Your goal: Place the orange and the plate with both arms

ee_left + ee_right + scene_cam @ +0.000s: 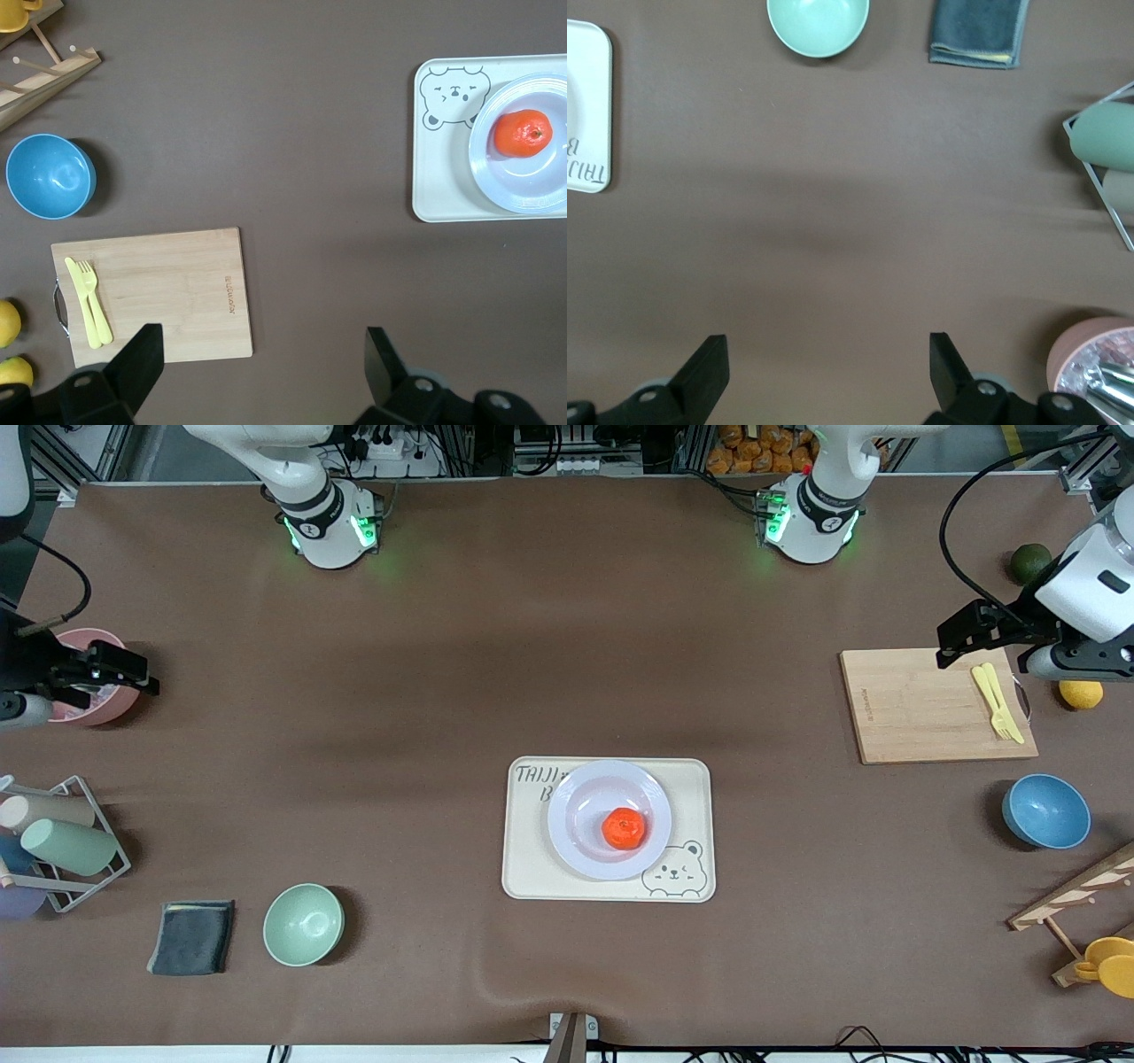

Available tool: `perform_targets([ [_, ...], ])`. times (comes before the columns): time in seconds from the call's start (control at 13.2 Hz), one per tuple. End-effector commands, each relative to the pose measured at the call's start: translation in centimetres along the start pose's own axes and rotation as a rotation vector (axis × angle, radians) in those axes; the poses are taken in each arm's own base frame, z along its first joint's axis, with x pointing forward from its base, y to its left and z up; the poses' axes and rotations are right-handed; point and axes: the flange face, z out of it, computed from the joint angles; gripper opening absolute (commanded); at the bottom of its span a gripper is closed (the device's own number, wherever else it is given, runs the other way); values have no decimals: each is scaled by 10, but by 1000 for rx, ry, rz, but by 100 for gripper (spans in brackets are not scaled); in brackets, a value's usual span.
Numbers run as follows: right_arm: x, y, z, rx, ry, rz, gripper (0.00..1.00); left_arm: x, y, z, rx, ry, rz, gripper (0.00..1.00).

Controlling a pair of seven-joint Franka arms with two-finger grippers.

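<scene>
The orange (624,828) lies on the pale lavender plate (580,815), which rests on the cream bear-printed tray (532,868) at the table's middle. The left wrist view shows the orange (523,133), the plate (532,190) and the tray (443,186). My left gripper (952,642) (261,341) is open and empty, up over the cutting board's corner at the left arm's end. My right gripper (142,671) (828,345) is open and empty, up beside the pink bowl at the right arm's end. The right wrist view shows only the tray's edge (585,106).
A wooden cutting board (921,704) carries yellow cutlery (997,701). A lemon (1081,693), a dark green fruit (1030,562), a blue bowl (1045,810) and a wooden rack (1081,903) are near it. A pink bowl (93,704), cup rack (62,850), grey cloth (192,936) and mint bowl (303,924) are at the right arm's end.
</scene>
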Motion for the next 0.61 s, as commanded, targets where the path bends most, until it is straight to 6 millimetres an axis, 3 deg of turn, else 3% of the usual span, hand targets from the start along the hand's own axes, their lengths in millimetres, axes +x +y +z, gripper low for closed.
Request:
perform_targets([
  [0.0,-14,-19,-14,-100,29,-42,100,1,3,-1,-13,-4,3,100],
  [0.15,-3,-18,-31,-109,65,-42,100,1,3,-1,-13,-4,3,100],
  [0.3,3,-10,-36,-105,79,-34,100,1,3,-1,-13,-4,3,100],
  [0.53,7,-29,-36,-122,78,-61,100,1,3,-1,-13,-4,3,100],
])
